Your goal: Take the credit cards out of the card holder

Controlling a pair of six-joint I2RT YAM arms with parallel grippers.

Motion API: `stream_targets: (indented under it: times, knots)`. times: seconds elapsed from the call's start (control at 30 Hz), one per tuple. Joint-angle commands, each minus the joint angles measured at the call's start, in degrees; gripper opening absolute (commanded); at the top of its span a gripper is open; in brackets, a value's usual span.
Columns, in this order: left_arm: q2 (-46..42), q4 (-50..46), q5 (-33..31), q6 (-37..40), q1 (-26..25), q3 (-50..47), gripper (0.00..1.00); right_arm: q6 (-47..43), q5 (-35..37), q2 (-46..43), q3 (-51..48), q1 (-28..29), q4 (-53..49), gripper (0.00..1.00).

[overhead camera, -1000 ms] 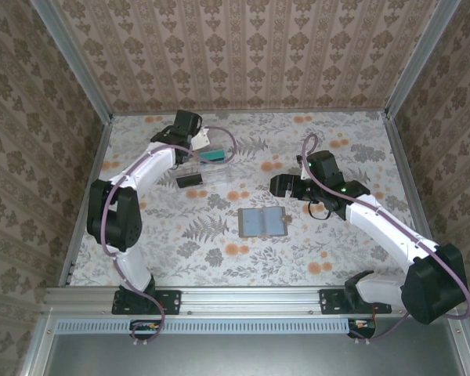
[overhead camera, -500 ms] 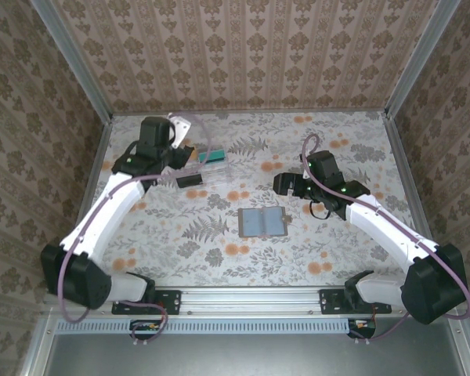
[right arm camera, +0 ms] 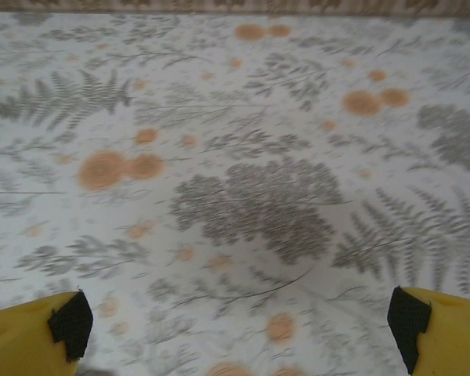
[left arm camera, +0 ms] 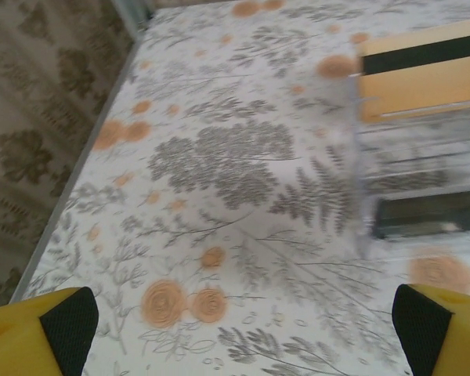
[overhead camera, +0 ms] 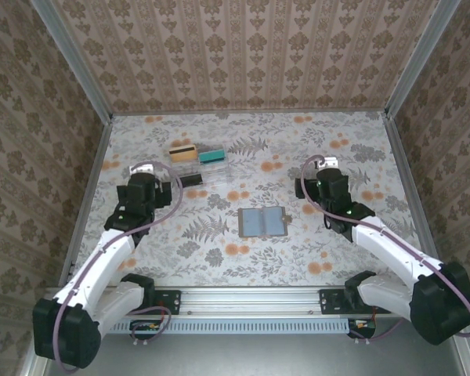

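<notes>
Risks, near to far:
- Bluish-grey bifold card holder [overhead camera: 264,223] lies open and flat mid-table, a little toward the near edge. I can't tell whether any slot is still loaded. Nothing pins it down, so I judge a one-sided reach would slide it across the floral table [overhead camera: 337,251].
- Clear plastic tray [overhead camera: 215,172] sits toward the far left corner and holds a tan card with a black stripe [overhead camera: 182,151], a teal card [overhead camera: 212,156] and a black card [overhead camera: 191,179]. The tan card seems to ride on the far rim. A careless swing of my left wrist could nudge the light tray and spill it.

Pose:
- Left gripper [left arm camera: 243,321]: fingers spread wide and empty, arm folded low by the left edge, tray ahead to its right.
- Right gripper [right arm camera: 239,321]: also spread and empty, just right of the holder, facing the far edge.
</notes>
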Motion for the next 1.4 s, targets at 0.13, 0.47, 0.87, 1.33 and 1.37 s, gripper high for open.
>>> stream_targets:
  times: [0.13, 0.47, 0.87, 1.33, 1.37]
  knots:
    - [4.4, 22.6, 3.6, -0.8, 11.3, -10.4, 1.00, -7.8, 9.4, 6.9, -2.8, -5.4, 13.7, 1.00]
    - [21.9, 48.7, 15.8, 6.8, 15.0, -12.2, 1.00, -9.2, -1.2, 16.2, -7.2, -13.5, 34.4, 1.00]
    - [34.3, 62.4, 25.1, 9.0, 17.3, -12.1, 1.00, -8.1, -13.6, 24.5, -12.1, -19.5, 50.3, 1.00]
    - [34.6, 60.5, 23.3, 11.5, 15.2, -10.9, 1.00, -8.0, -14.0, 24.4, -12.1, -19.6, 50.1, 1.00]
    - [34.6, 60.6, 23.3, 11.5, 15.1, -10.9, 1.00, -8.0, -14.0, 24.4, -12.1, -19.6, 50.1, 1.00]
